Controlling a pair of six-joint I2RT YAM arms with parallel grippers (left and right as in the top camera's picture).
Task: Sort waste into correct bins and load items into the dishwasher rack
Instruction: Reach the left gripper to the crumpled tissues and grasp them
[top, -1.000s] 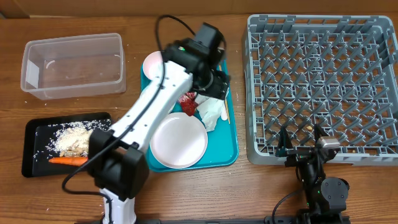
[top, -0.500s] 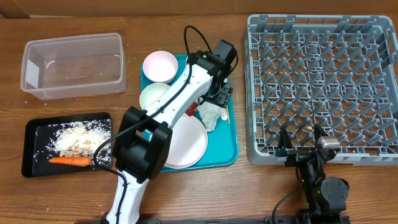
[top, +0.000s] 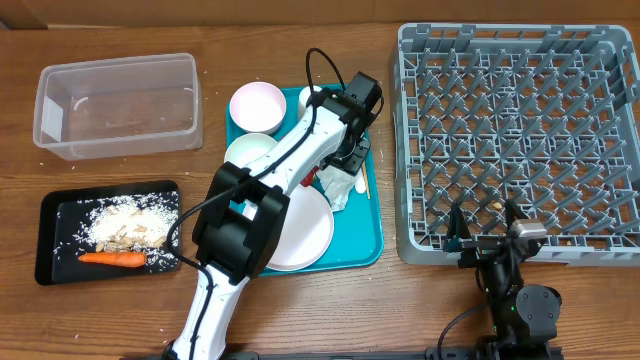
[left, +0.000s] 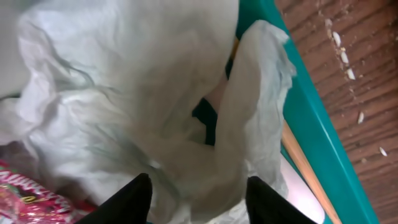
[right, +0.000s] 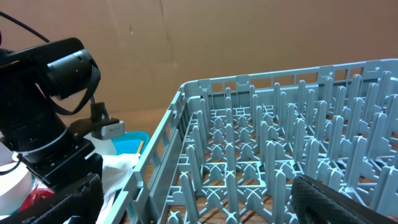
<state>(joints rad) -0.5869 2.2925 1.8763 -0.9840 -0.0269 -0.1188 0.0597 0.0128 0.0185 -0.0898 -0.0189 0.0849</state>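
My left gripper (top: 347, 160) is low over the crumpled white napkin (top: 340, 186) on the teal tray. In the left wrist view its open fingers (left: 199, 199) straddle a fold of the napkin (left: 124, 93). The red wrapper (left: 31, 202) lies at the left and the wooden stick (left: 308, 171) along the tray's right edge. The plate (top: 300, 235), two bowls (top: 255, 105) (top: 245, 152) and a cup (top: 312, 97) sit on the tray. My right gripper (top: 485, 232) is open and empty at the front edge of the grey rack (top: 520, 140).
The clear tub (top: 118, 105) stands at the back left. The black tray (top: 55, 215) holds the carrot (top: 110, 258) and grainy scraps (top: 125, 222). The teal tray's rim (top: 370, 240) lies close to the rack. The rack's pegs (right: 261, 137) fill the right wrist view.
My left arm has swung right and lowered onto the napkin, uncovering the bowls. The right arm has not moved.
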